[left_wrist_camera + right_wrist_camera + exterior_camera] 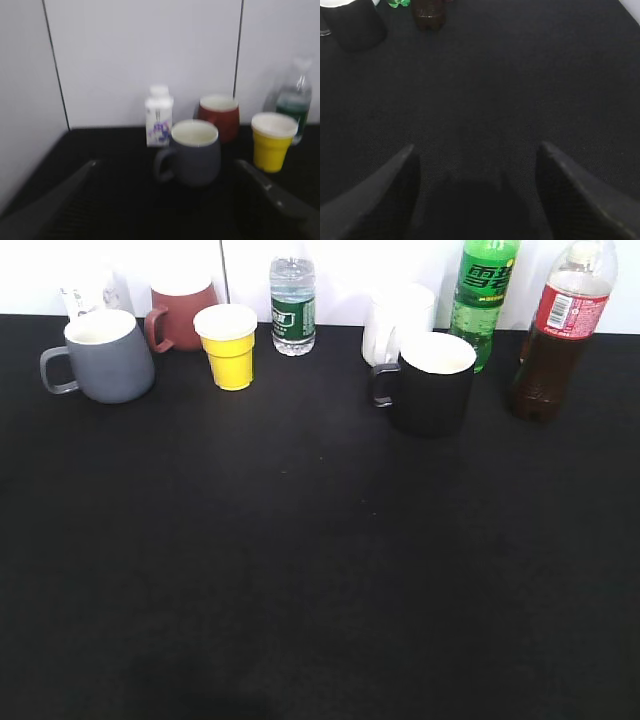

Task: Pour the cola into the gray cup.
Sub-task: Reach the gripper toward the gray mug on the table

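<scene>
- Exterior view: neither arm shows here, only the black table [320, 580] with everything lined up along its far edge. The cola [556, 335] stands upright at the far right, cap still on as far as I can tell, dark liquid filling the lower part. The gray cup [108, 358] sits at the far left, handle pointing left, its white inside looking dry. Between them, going left to right: a maroon mug [180, 315] just behind the gray cup, a yellow cup [230, 346], a small water bottle [293, 305], a white mug [398, 322], a black mug [432, 382] and a green soda bottle [484, 295]. Cola and gray cup are well apart, at opposite ends of the row.
- Left wrist view: the left gripper [165, 200] is spread wide, holding nothing, and faces the gray cup [192, 154] squarely but hangs short of it. A small white carton [159, 117] stands just behind the cup to its left; the maroon mug [220, 116] and yellow cup [271, 142] sit to the right.
- Right wrist view: the right gripper [477, 195] is likewise spread and empty, over bare table. The base of the cola [430, 11] is far off at the top edge, beside the black mug [354, 22].
- My reading: nothing is done yet. Grasping the bottle, opening it if capped, carrying it across and pouring all remain.
</scene>
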Available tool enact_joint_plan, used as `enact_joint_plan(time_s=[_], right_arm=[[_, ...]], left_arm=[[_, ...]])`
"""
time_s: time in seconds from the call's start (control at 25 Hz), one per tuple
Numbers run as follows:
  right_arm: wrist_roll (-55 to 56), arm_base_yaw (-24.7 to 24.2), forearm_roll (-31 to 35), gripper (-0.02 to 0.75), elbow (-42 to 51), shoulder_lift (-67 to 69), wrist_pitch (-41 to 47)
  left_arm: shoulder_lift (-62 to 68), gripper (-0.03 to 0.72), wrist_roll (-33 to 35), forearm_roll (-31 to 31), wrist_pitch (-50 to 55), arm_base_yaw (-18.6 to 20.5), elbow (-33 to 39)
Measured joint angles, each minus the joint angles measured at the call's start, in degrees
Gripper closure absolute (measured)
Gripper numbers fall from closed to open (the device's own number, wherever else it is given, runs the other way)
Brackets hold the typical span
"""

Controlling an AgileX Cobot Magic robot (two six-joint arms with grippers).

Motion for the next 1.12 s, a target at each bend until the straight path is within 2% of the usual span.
enact_joint_plan(time_s=[0.16,0.32,0.4,0.56,0.68,0.84,0.88,0.92,1.0,1.04,1.12], right_arm=[[0.0,0.0,0.0,0.191,0.0,0.0,0.0],[0.0,0.0,0.0,0.191,0.0,0.0,0.0],[0.0,0.0,0.0,0.191,0.0,0.0,0.0],[0.0,0.0,0.22,0.191,0.0,0.0,0.0],[0.0,0.0,0.47,0.191,0.0,0.0,0.0],[0.0,0.0,0.57,0.191,0.0,0.0,0.0],[0.0,0.0,0.57,0.191,0.0,0.0,0.0],[0.0,0.0,0.57,0.191,0.0,0.0,0.0],[0.0,0.0,0.83,0.191,0.0,0.0,0.0],[0.0,0.0,0.99,0.191,0.0,0.0,0.0],[0.0,0.0,1.08,0.191,0.0,0.0,0.0]], left_arm=[[28.46,0.097,0.0,0.0,-26.21,0.0,-0.17],[50.38,0.099,0.0,-0.1,-37.92,0.0,-5.76],[57.62,0.101,0.0,-0.35,-39.26,0.0,-11.18],[67.59,0.103,1.97,-4.95,-39.28,1.03,-20.18],[72.89,0.179,2.04,-5.07,-37.06,2.35,-28.08],[79.4,0.198,2.15,-2.26,-33.4,2.37,-37.54],[80.71,0.231,2.15,-2.26,-33.11,2.42,-39.85],[81.65,0.303,2.15,-2.2,-32.65,2.42,-41.5],[82.14,0.526,2.15,-0.5,-32.49,2.42,-42.5],[82.14,0.599,2.42,1.36,-32.58,2.61,-42.5],[82.25,0.599,2.49,2.53,-33.12,2.8,-42.54]])
